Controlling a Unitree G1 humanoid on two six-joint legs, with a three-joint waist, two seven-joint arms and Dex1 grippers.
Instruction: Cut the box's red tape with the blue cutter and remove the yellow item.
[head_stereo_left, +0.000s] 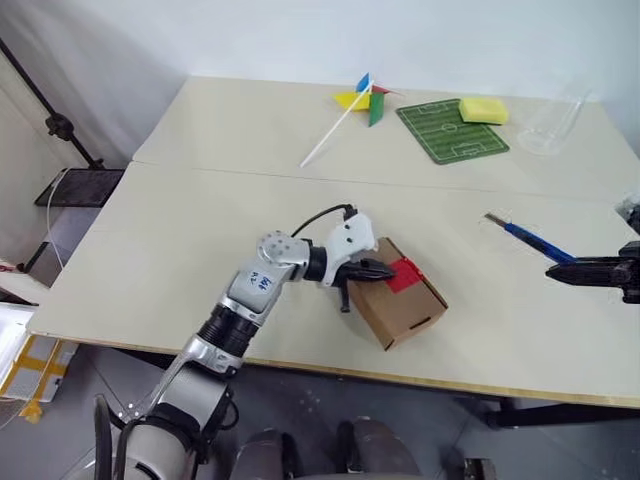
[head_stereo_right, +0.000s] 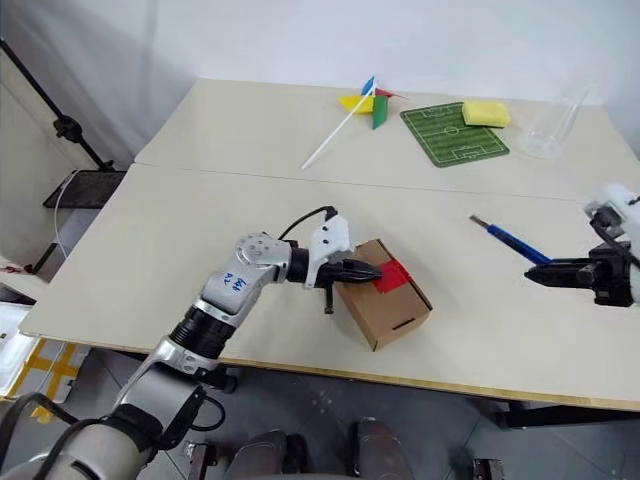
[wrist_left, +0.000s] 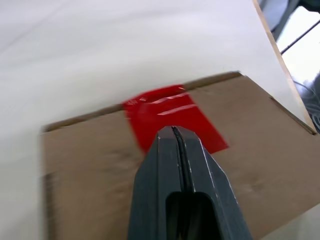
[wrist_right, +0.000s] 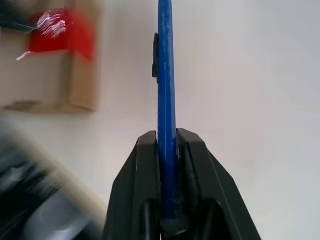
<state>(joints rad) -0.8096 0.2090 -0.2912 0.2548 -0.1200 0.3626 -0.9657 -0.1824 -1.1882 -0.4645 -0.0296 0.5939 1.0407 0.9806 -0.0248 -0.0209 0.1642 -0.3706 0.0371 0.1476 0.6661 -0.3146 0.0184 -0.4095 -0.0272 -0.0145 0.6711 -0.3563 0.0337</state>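
Box (head_stereo_left: 400, 305): small brown cardboard carton, lid closed, lying skewed near the table's (head_stereo_left: 200, 210) front edge, a slot cut in its near side. Tape (head_stereo_left: 404, 273): bright red glossy patch across the lid's far edge, folding down the side, partly creased. Cutter (head_stereo_right: 515, 241): slim dark-blue pen-shaped tool with a dark slider, well right of the box, raised above the table, its tip pointing left and toward the table's far side.

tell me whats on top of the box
Red tape lies across the box lid, the shut left end effector at it. The box is closed, its inside hidden.
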